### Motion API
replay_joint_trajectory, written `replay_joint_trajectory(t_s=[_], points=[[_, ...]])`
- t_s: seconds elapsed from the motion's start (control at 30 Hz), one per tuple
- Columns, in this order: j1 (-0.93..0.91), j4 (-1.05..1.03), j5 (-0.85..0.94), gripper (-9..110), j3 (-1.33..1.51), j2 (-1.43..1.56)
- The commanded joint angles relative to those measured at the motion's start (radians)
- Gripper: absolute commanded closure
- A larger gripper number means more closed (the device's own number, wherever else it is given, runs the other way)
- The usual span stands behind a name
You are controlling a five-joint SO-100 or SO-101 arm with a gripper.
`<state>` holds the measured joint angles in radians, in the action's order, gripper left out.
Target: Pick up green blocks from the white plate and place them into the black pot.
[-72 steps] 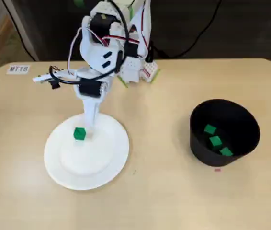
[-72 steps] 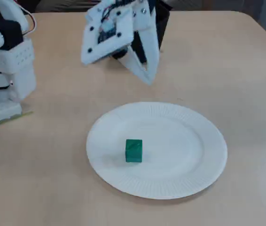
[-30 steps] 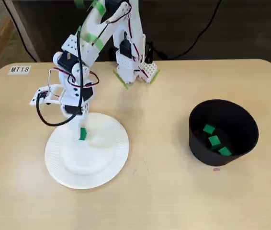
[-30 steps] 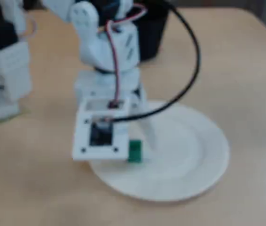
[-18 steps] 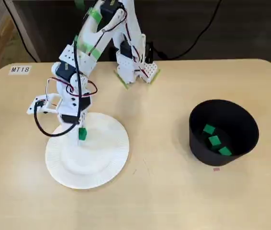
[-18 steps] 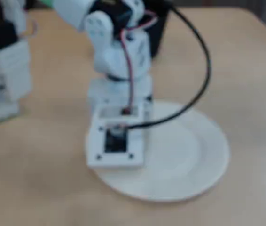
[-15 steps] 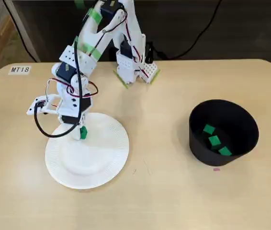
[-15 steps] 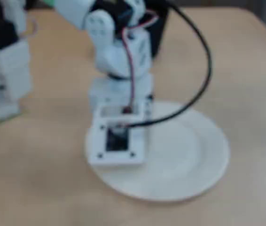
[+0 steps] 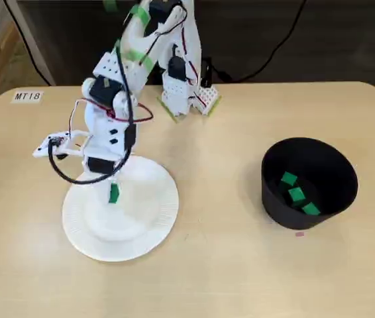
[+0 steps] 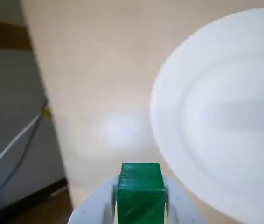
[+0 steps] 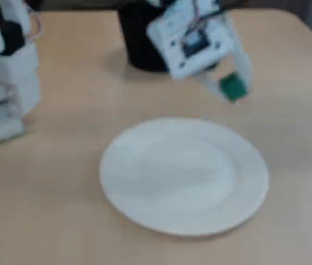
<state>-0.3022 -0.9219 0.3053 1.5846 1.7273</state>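
While the gripper (image 9: 113,193) pinches one green block (image 10: 140,192) and hangs just over the white plate (image 9: 141,228), the black pot (image 9: 275,199) sits well apart from the gripper, off to its right in a fixed view, across the worktop (image 9: 227,271).

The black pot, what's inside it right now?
Three green blocks lie on the floor of the black pot. Its near wall hides a strip of the floor, so anything there cannot be seen.
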Motion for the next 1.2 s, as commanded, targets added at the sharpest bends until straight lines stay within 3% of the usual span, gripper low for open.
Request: replay_joint_trajectory(t_s=[0.0,0.23,0.6,1.17], points=[[0.161,0.078,-0.126,104,-0.078,0.186],[0.457,-0.015,-0.17,104,-0.258,0.235],[0.752,-0.706,-0.06,104,-1.161,-0.407],[1.017,-0.741,-0.077,104,-0.848,-0.347]])
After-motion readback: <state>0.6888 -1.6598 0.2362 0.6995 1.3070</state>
